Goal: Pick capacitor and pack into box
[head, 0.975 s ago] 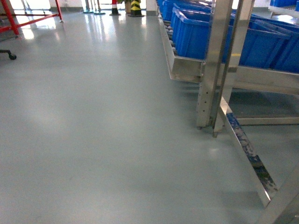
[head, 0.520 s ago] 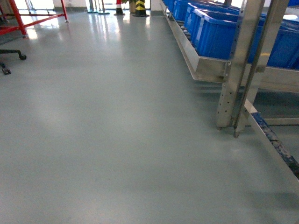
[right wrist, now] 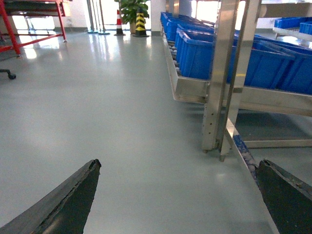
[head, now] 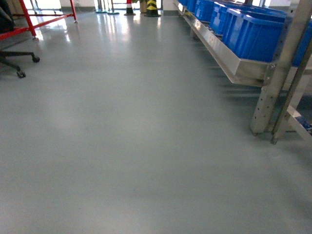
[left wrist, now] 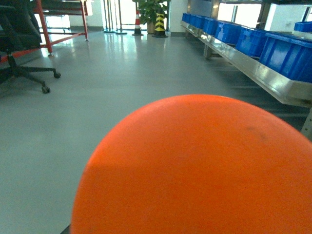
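Note:
The box is out of view in every view. In the right wrist view my right gripper (right wrist: 178,165) stands open, its two dark fingertips (right wrist: 87,178) wide apart over bare grey floor with nothing between them. The capacitor, a large rounded orange object (left wrist: 195,170) held in my left gripper, fills the lower part of the left wrist view and hides the left gripper's jaws. Neither gripper shows in the head view.
A steel rack with upright posts (head: 278,83) carries blue bins (head: 253,34) along the right. An office chair base (head: 14,61) and a red frame (head: 29,22) stand at the far left. Striped bollards (head: 152,6) stand at the far end of the grey floor (head: 136,136).
The head view has swung left: the rack and blue bins slid toward the right edge, and the office chair base came further into view at the left.

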